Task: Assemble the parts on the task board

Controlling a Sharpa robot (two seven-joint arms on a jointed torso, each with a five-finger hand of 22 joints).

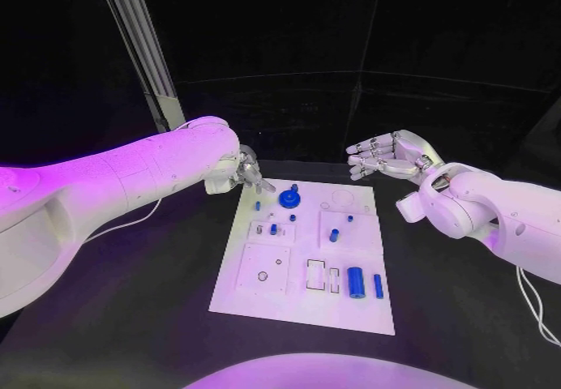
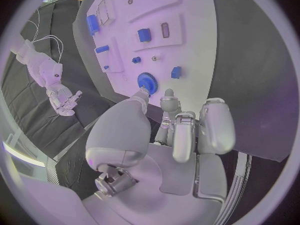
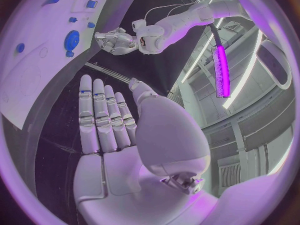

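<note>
Task board (image 1: pixel 351 312), a white rectangular plate lying flat in the middle of the black bench (image 1: pixel 468 308), with small blue parts upon it. The left hand (image 1: pixel 240 173) hovers at the board's far-left corner, fingers curled inward and holding nothing; in the left wrist view its fingertips (image 2: pixel 142 92) point at the blue toothed gear disc (image 2: pixel 147 81) and lie just beside it, though contact cannot be confirmed. The right hand (image 1: pixel 388 156) is raised beyond the board's far-right corner, well apart from every part, fingers straight and together, empty.

Judged step: approach to the small blue peg left of the gear disc. To do it well, the left hand should open before descending, close on the peg from opposite sides, and lift straight up so that the neighbouring gear disc is not knocked. The right hand would best remain clear, or steady the board's edge should the plate slide.

Count, head view: one board; one gear disc (image 1: pixel 290 197); one large blue cylinder (image 1: pixel 355 283) and one slimmer blue rod (image 1: pixel 378 285) side by side near the front; one upright blue piece (image 1: pixel 333 236) at the centre right; about five smaller blue pieces, too small to tell apart with certainty.
</note>
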